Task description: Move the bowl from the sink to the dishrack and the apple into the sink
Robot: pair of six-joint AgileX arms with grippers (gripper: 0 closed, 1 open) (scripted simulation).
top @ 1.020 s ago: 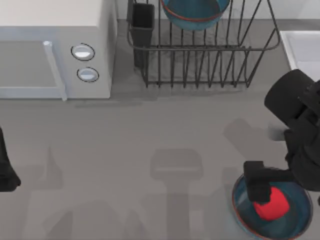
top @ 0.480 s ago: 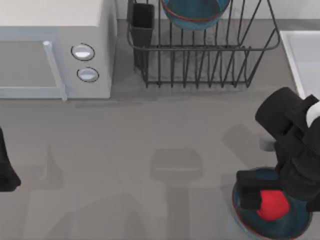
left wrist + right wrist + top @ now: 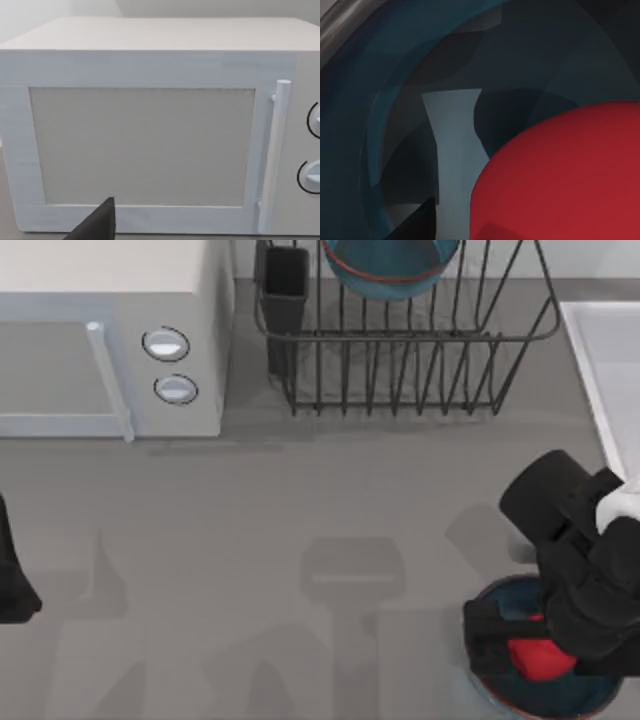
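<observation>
right gripper [image 3: 520,645] low over the dark-blue dish [image 3: 500,695] at the table's near right corner, its black body covering most of the dish. apple [image 3: 540,658] lies in the dish right beneath the gripper, partly under the arm's bulk; cannot tell how far the fingers are spread or whether they touch the fruit. right wrist view is close on the apple [image 3: 565,175], red against the dish's dark glazed inside [image 3: 395,100].

bowl [image 3: 390,262], teal with reddish-brown rim, sits in the dishrack [image 3: 420,360], well away from the gripper at the far side of the table; dark cutlery cup [image 3: 287,285] at the rack's left corner. sink [image 3: 605,360] rim just beyond the working arm, at the right edge.

left arm [image 3: 12,580] parked at the left edge, wrist camera facing the white microwave [image 3: 150,130]; cannot tell its gripper's state
</observation>
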